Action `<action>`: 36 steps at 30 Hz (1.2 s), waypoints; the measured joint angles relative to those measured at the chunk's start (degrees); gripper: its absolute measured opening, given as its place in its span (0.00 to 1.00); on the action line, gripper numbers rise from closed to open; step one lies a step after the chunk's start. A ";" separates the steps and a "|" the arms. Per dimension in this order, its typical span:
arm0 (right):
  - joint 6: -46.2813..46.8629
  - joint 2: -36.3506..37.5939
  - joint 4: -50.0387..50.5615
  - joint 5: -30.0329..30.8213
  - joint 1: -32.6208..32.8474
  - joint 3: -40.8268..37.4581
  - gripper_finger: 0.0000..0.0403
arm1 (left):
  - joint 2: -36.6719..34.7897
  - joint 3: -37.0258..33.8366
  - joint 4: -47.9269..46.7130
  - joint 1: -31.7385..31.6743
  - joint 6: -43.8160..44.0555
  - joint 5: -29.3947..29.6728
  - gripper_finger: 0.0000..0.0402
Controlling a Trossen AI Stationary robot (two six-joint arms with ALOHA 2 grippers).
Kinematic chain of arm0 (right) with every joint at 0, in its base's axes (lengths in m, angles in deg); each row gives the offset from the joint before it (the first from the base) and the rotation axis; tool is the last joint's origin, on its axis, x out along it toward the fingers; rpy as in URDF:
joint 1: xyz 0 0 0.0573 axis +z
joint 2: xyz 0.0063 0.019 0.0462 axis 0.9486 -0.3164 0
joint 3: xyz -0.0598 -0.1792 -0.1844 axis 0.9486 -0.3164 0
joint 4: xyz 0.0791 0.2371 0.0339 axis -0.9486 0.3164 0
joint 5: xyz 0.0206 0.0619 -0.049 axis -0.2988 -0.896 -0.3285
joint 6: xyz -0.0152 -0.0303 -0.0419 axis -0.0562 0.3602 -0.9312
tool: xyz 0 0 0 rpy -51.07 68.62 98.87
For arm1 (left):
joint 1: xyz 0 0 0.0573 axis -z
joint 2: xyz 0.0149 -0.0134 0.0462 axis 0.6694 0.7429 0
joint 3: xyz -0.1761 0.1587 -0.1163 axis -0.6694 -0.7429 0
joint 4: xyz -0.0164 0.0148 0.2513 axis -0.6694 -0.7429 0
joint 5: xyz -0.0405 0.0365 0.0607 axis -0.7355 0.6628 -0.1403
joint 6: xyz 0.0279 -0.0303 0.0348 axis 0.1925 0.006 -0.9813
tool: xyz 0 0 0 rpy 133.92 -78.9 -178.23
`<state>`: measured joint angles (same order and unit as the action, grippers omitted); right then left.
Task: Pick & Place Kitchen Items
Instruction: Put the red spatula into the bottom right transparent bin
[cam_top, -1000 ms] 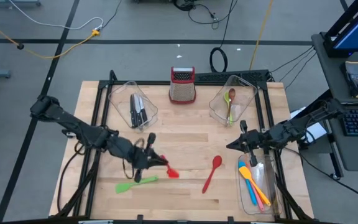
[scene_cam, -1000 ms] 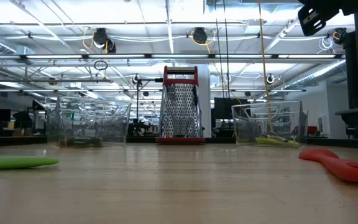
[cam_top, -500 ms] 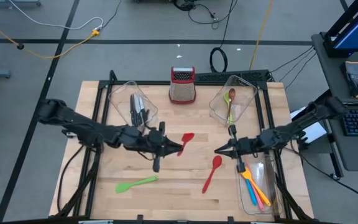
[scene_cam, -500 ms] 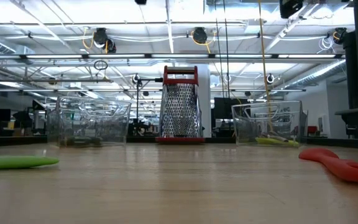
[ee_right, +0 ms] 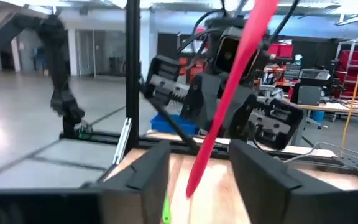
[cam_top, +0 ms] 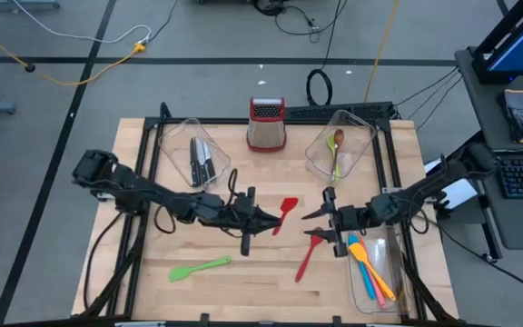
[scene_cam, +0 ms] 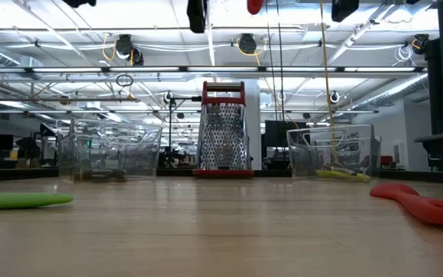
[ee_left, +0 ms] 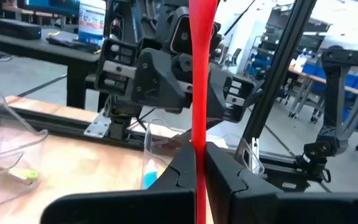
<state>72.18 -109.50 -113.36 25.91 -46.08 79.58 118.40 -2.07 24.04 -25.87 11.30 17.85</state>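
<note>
A red spatula hangs above the table's middle with my left gripper shut on it. My right gripper faces it from the table's right, open, fingertips a little short of the blade. In the right wrist view the red spatula slants across the gap between my right fingers; I see no touch. A red spoon and a green spatula lie flat on the wood. My left gripper pinches the red spatula's handle between its two fingers. The fingers lie level and come from the table's left. The spatula is lifted clear of the table and sticks out past the fingertips, its blade slanting toward the far right.
A grater stands at the far edge. Three clear bins: knives at the far left, spoons at the far right, spatulas at the near right. Bare wood lies between the green spatula and the red spoon.
My left gripper has carried the red spatula from beside the green spatula toward the table's right and far side, rolling its wrist, so the blade now points far-right. My right gripper has moved toward the table's left, toward the spatula, and has opened.
</note>
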 joint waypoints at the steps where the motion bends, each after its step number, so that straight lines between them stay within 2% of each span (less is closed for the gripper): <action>1: 0.61 -0.73 -1.40 0.06 -0.17 0.00 0.43 | 0.63 0.00 1.27 -0.01 0.01 -0.18 0.00; 7: 3.93 -4.16 -7.25 -0.06 -2.25 0.02 0.60 | 3.81 0.00 5.99 -0.01 1.27 -0.19 0.00; 14: 8.81 -7.44 -10.01 -0.14 -5.18 0.02 0.68 | 4.55 0.00 6.65 -0.12 2.14 0.12 0.00; 20: 9.98 -10.29 -15.50 -5.84 -7.30 0.34 0.70 | 4.55 0.00 6.62 -0.16 2.86 0.39 0.00; 32: 9.59 -16.23 -14.34 -7.42 -8.64 7.50 0.70 | 4.53 0.00 5.22 -0.45 2.99 0.42 0.00; 36: 9.52 -17.21 -13.62 -6.67 -8.64 8.44 0.65 | 4.53 0.00 5.18 -0.43 3.00 0.42 0.00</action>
<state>81.70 -126.71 -126.99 19.24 -54.71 88.02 122.93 -2.07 29.22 -26.30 14.31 18.27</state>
